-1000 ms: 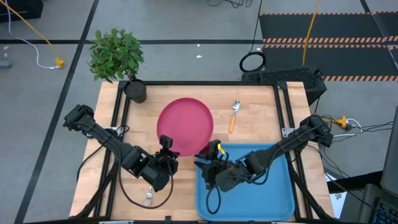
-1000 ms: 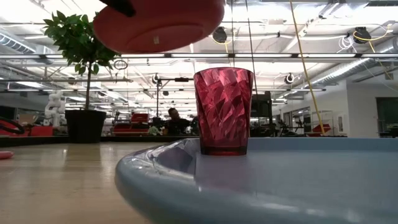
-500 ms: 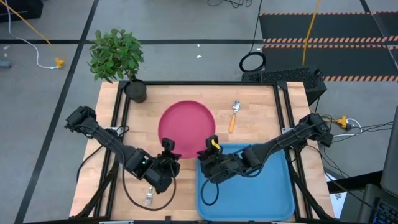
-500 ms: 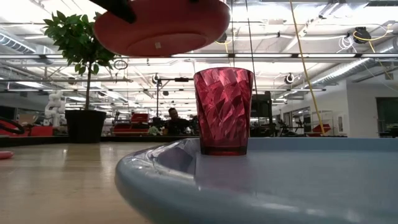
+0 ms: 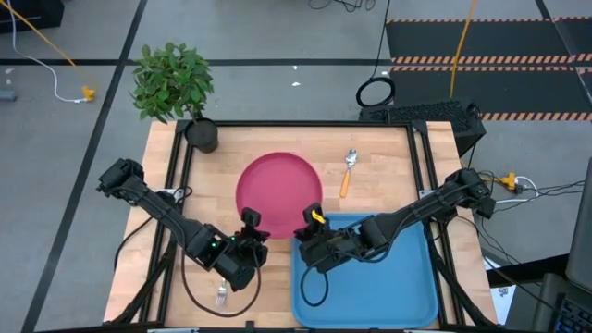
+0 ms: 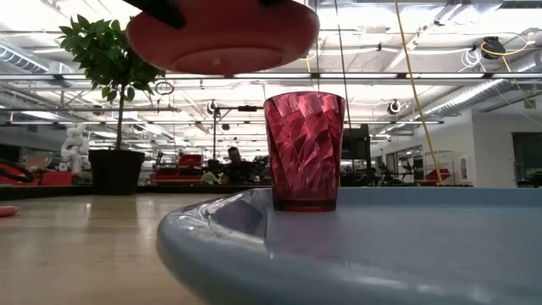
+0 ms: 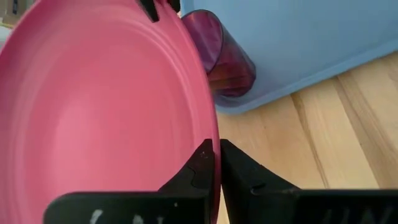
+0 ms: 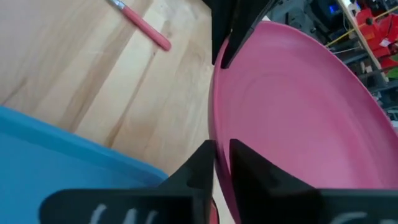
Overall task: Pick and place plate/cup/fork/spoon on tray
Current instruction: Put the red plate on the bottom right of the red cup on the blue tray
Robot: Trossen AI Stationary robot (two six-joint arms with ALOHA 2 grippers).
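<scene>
The pinkish-red plate (image 5: 277, 190) is held off the table; the low view shows its underside (image 6: 220, 38) high above the wood. My left gripper (image 5: 252, 220) is shut on its near-left rim and my right gripper (image 5: 311, 222) on its near-right rim. The dark red cup (image 6: 303, 152) stands upright on its base in the light-blue tray (image 5: 370, 287), near the tray's far-left corner. The fork (image 5: 221, 294) lies flat near the front edge; its pink handle shows in the right wrist view (image 8: 143, 26). The orange-handled spoon (image 5: 347, 172) lies flat at the far right. My left gripper pinches the plate's rim (image 7: 213, 140) between its two fingers, one above and one below the edge. It comes from the table's near-left side. The plate is lifted clear and about level. My right gripper pinches the plate's rim (image 8: 216, 127) between its two fingers (image 8: 200, 160), on the side toward the tray. It comes from the table's right side, over the tray's far-left corner. The plate hangs clear of the table between the two grippers.
A dark plant pot (image 5: 202, 135) with a leafy plant (image 5: 172, 81) stands at the far-left corner. The tray fills the near right of the table. Bare wood lies to the left of the fork and beyond the plate.
My right gripper has moved down a little, at the plate's near-right rim. The plate, held off the table throughout, has come down a little and come more level.
</scene>
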